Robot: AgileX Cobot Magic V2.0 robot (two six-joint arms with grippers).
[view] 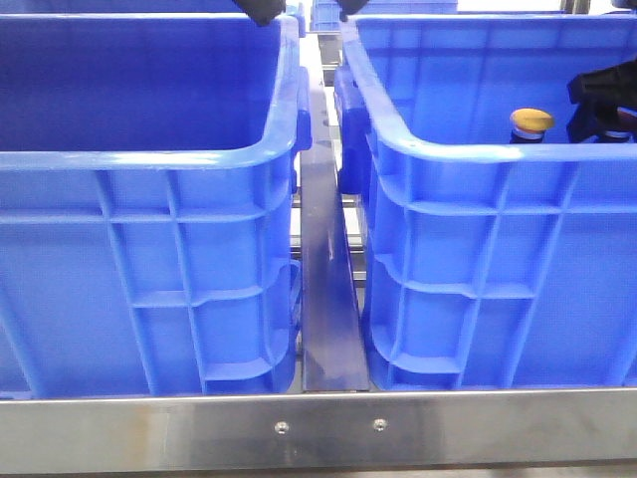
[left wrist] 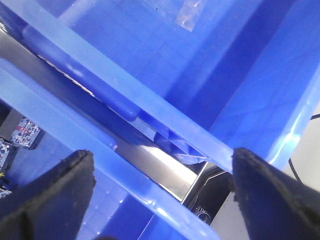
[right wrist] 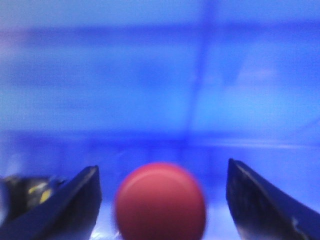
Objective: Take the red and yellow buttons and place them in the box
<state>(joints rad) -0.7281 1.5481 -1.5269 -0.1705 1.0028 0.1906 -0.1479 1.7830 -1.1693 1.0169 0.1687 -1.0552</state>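
The red button (right wrist: 160, 202) fills the gap between the fingers of my right gripper (right wrist: 162, 165); blue shows on both sides of its cap, so the gripper is open around it. In the front view my right gripper (view: 602, 105) is down inside the right blue crate (view: 478, 259), beside the yellow button (view: 530, 121), which stands upright just behind the crate's near rim. The red button is partly hidden in the front view. The box (view: 139, 249), the left blue crate, shows nothing inside. My left gripper (left wrist: 162, 151) hangs open and empty above the two crates' adjoining rims (view: 302, 10).
A shiny metal strip (view: 326, 299) runs between the two crates. A metal rail (view: 318, 433) crosses the front edge. Small circuit-board parts (left wrist: 22, 132) lie in one crate in the left wrist view. The crate walls are tall and close on both sides.
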